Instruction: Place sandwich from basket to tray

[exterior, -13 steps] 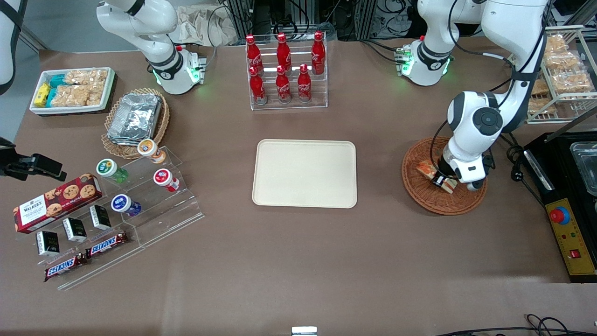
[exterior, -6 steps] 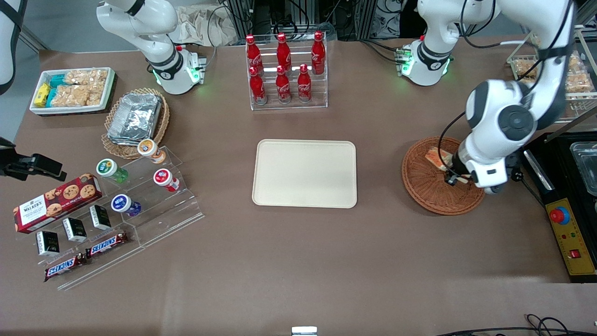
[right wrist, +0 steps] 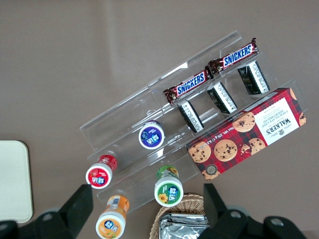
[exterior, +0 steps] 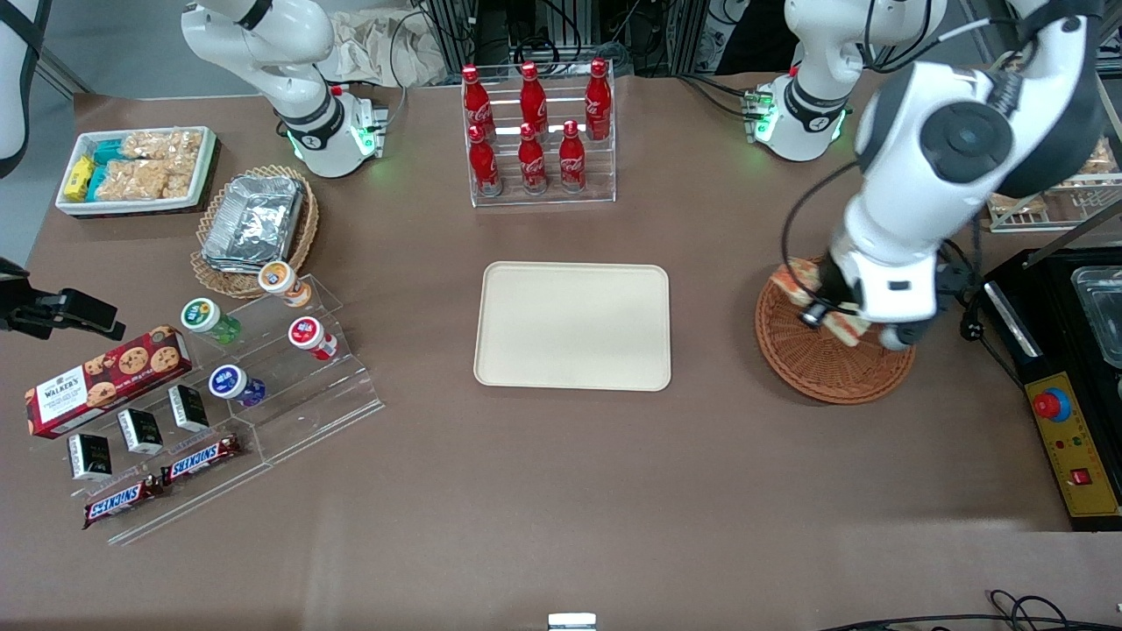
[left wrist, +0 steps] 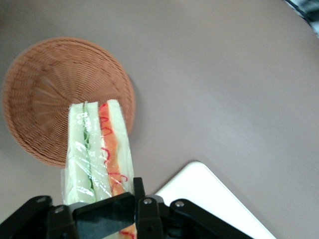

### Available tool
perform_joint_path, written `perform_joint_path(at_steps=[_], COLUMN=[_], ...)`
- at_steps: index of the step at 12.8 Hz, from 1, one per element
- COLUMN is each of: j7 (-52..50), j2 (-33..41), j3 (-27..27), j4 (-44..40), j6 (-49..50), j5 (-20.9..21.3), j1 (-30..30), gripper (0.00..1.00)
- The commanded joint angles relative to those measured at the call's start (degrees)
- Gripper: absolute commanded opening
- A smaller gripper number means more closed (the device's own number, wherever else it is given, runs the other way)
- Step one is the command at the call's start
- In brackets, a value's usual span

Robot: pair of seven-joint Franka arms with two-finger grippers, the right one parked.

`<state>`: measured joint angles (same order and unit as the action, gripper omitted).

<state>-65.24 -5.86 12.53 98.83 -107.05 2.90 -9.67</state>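
My left gripper [exterior: 824, 308] is shut on the sandwich [exterior: 799, 282], a plastic-wrapped wedge of white bread with orange and pale layers, and holds it lifted above the reddish-brown wicker basket [exterior: 815, 368]. In the left wrist view the sandwich [left wrist: 97, 149] hangs between the black fingers [left wrist: 134, 186], with the basket [left wrist: 45, 89] empty below it and a corner of the cream tray [left wrist: 214, 199] in sight. The cream-beige tray [exterior: 572, 325] lies flat and bare in the middle of the table, toward the parked arm's end from the basket.
A clear rack of red cola bottles [exterior: 536, 131] stands farther from the camera than the tray. A black control box [exterior: 1065, 421] with a red button sits beside the basket at the working arm's end. A wire rack of snack packets [exterior: 1052, 166] stands above it.
My gripper has risen out of the basket with the sandwich in it and shifted a little toward the tray. The basket now holds nothing.
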Motion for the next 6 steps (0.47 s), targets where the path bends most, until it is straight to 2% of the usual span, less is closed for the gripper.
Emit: perform_joint_path(at_steps=[1,6], j7=[0.55,15.64], j2=[-4.50,-11.88], j3=[5.99,14.79], j4=[-6.09,-4.44], j6=[0.80,-11.49], j5=[-1.85,-1.24], j1=[0.09,0.09], gripper=[0.00,0.00])
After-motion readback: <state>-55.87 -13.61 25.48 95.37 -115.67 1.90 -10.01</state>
